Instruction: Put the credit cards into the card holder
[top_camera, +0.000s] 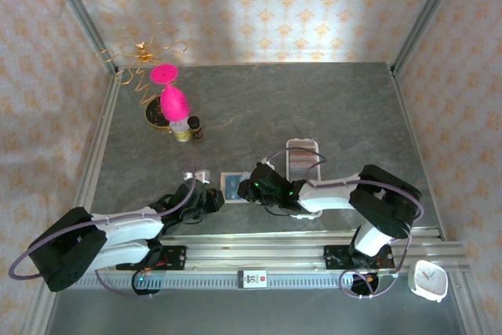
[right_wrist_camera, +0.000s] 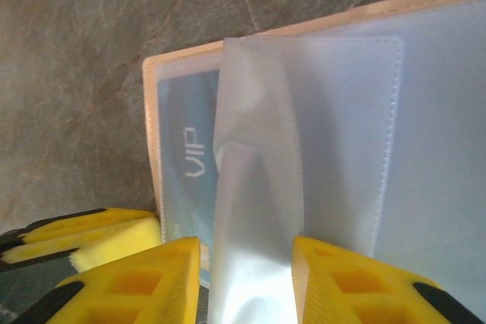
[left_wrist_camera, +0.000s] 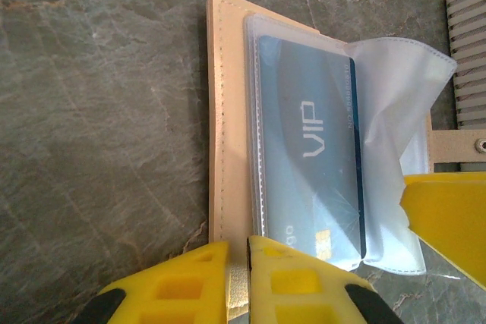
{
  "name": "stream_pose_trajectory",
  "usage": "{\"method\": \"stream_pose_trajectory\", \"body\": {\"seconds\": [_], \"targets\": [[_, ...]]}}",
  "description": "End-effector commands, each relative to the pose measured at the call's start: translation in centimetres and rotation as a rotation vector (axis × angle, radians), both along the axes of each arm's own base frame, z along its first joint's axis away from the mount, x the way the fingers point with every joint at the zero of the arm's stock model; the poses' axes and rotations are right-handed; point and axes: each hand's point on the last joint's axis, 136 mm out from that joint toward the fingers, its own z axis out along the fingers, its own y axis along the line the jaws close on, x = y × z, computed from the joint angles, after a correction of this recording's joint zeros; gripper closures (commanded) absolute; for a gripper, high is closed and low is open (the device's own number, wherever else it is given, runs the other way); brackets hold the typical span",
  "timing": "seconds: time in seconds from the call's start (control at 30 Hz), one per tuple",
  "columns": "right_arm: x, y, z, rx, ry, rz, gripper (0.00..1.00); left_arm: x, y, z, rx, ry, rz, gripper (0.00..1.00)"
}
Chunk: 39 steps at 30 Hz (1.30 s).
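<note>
Left gripper (left_wrist_camera: 237, 252): pinched shut on card holder (left_wrist_camera: 228, 111) edge, lower centre.
Right gripper (right_wrist_camera: 247, 252): part-open, straddling clear sleeve (right_wrist_camera: 258, 187).
Blue credit card (left_wrist_camera: 311, 157): pocketed.

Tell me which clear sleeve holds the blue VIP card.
The flat sleeve lying on the tan card holder; the other sleeve is lifted and crumpled, no card visible.
</note>
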Motion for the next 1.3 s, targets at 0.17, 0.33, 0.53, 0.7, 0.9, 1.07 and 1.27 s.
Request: {"method": "stream_pose_trajectory", "body": {"seconds": [0.17,0.33,0.53,0.7,0.9,1.07,1.27], "targets": [[0.9,1.9,2.4,0.088,-0.032,-0.009,0.63,-0.5,0.0,-0.7,0.016,0.017,-0.006,0.87],[1.0,2.2,2.5,0.095,-0.032,-0.01,0.63,-0.6,0.0,-0.7,0.015,0.019,-0.008,0.87],[1.1,2.4,1.9,0.081,-0.02,-0.007,0.62,-0.6,0.0,-0.7,0.017,0.02,-0.007,0.87],[1.2,3.6,2.6,0.136,-0.021,0.011,0.62,-0.6,0.1,-0.7,0.019,0.018,-0.003,0.87],[1.6,5.4,5.1,0.21,-0.076,0.03,0.61,-0.5,0.3,-0.7,0.024,0.014,0.003,0.88],[2.4,6.1,7.9,0.289,-0.139,0.018,0.6,-0.5,0.4,-0.7,0.029,0.012,0.008,0.88],[3.8,5.0,11.7,0.274,-0.27,-0.028,0.55,-0.3,0.6,-0.3,0.032,0.0,0.019,0.88]]}}
